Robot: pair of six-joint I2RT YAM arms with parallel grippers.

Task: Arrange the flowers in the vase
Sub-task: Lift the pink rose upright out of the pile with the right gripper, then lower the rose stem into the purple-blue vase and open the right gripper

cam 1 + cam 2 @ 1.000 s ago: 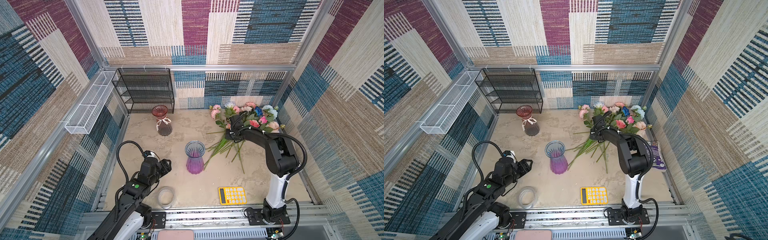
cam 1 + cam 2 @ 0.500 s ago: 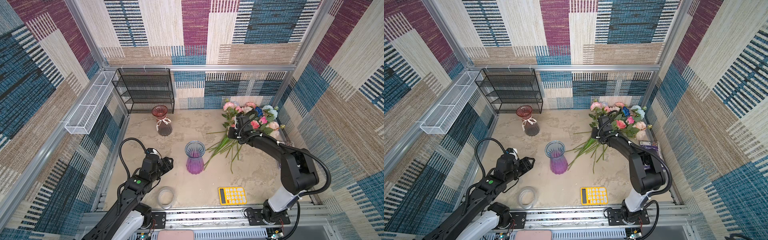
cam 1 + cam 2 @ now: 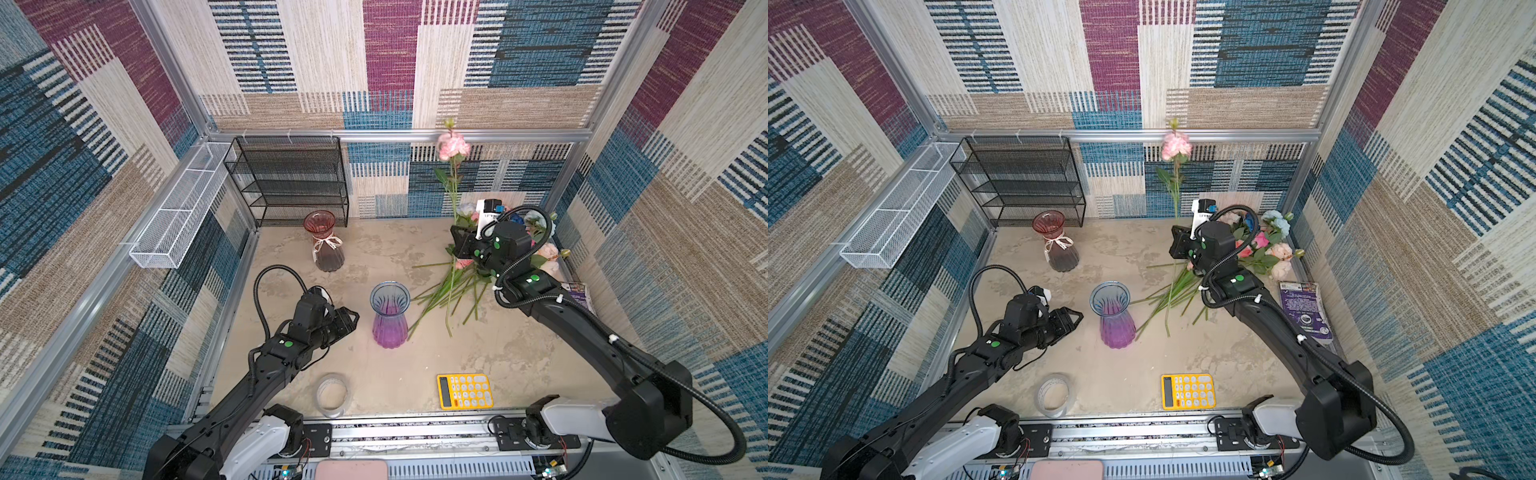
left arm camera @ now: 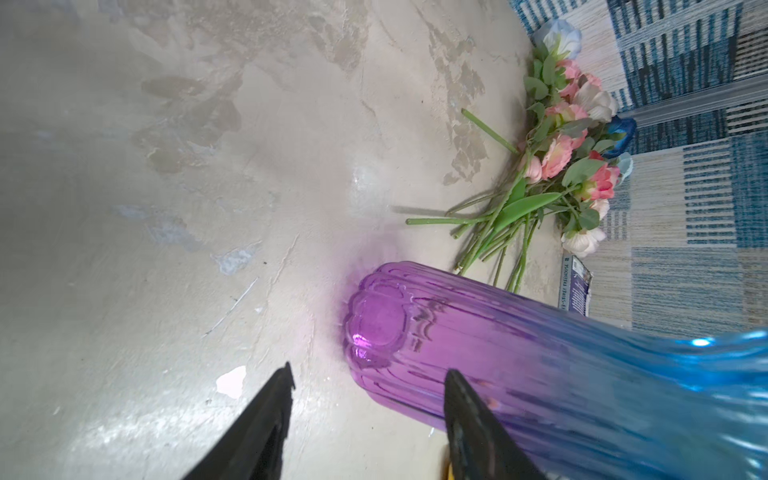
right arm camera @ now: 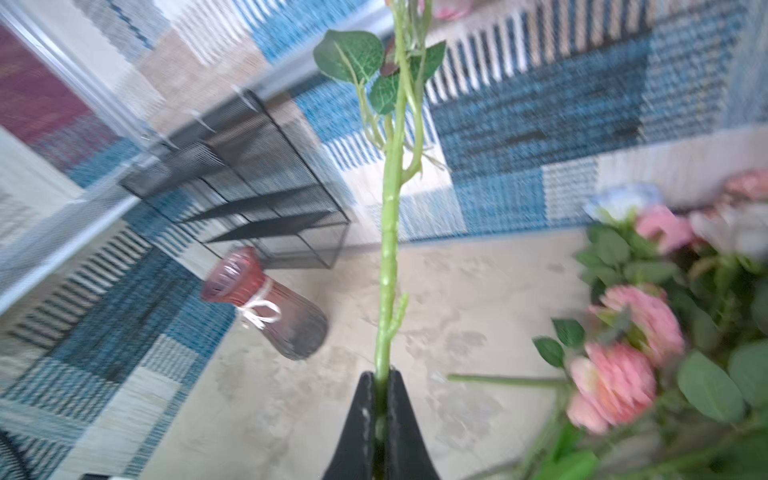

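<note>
The vase [image 3: 389, 316] [image 3: 1112, 316] is ribbed glass, purple below and blue at the rim, and stands upright mid-table. My left gripper [image 3: 351, 321] [image 3: 1074, 322] [image 4: 370, 372] is open just left of it, close to its base [image 4: 376, 328], with nothing between the jaws. My right gripper [image 3: 458, 245] [image 3: 1177, 246] [image 5: 382, 376] is shut on the green stem [image 5: 389, 249] of one pink flower [image 3: 454, 146] [image 3: 1176, 146], held upright above the pile. The other flowers [image 3: 544, 252] [image 3: 1273, 251] [image 4: 569, 160] lie at the right wall, stems pointing toward the vase.
A red-brown vase with a white bow [image 3: 327, 246] stands before a black wire shelf [image 3: 291, 183]. A white wire basket [image 3: 183, 208] hangs on the left wall. A yellow calculator [image 3: 464, 390] and a tape roll [image 3: 331, 395] lie near the front. A purple booklet [image 3: 1304, 307] lies at the right.
My right gripper has shut on one pink flower's stem and raised it from the pile to upright. My left arm has moved toward the vase, its jaws narrowing a little.
</note>
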